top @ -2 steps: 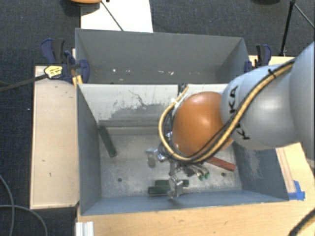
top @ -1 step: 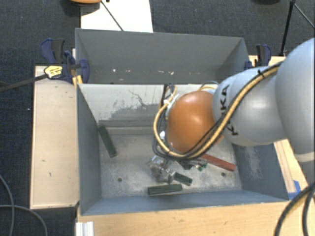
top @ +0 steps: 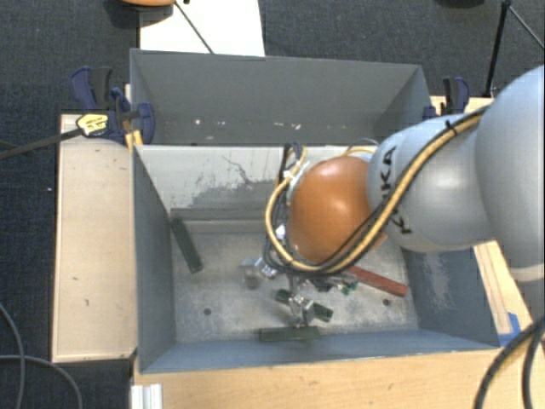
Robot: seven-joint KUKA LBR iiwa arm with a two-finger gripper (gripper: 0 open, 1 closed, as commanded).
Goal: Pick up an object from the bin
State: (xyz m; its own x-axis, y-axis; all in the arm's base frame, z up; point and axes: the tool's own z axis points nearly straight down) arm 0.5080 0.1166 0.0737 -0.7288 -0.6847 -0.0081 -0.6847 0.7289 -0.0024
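Hiding most of pincer (top: 299, 302): orange cover (top: 328, 207) | red stick (top: 383, 283) end covered

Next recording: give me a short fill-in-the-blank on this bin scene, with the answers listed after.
The cover on the arm's wrist is ____ in colour. The thin stick beside the gripper is ____ in colour. The slanted dark bar lies toward the view's ____ side of the bin.
Missing words: orange; red; left.
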